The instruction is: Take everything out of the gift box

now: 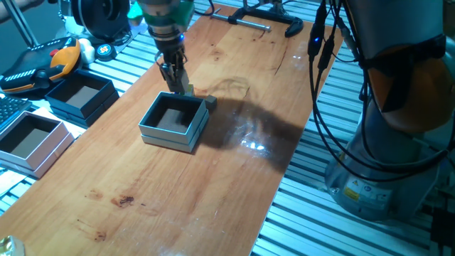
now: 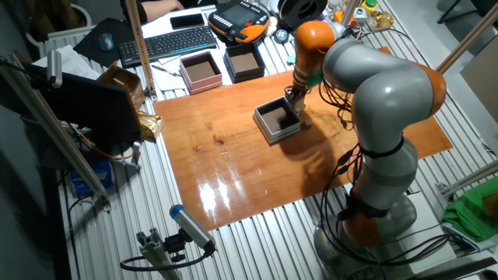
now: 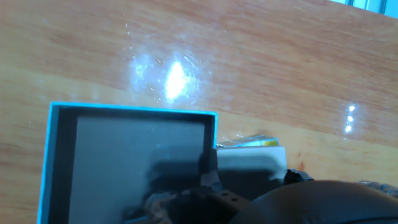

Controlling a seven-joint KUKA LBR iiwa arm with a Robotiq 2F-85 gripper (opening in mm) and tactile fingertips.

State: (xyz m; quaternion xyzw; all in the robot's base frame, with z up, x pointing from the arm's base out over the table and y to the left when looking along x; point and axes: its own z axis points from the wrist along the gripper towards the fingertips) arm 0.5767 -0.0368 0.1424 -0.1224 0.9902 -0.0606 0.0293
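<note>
At the left edge of one fixed view, off the wooden table, sit a white box with a brown inside and a dark navy box. Right of them, on the table, stands the gift box: small, square and shallow, with pale grey-blue sides, a white rim and a dark floor. Nothing can be made out inside it in either fixed view, and the hand view shows only a flat grey floor partly under shadow. The gripper hangs over the box's far rim, fingers pointing down. Whether its jaws are parted or holding anything cannot be told. Just past that rim, touching the box's far corner, a small grey cube rests on the wood. In the hand view a pale block with a yellow edge shows by the fingers.
</note>
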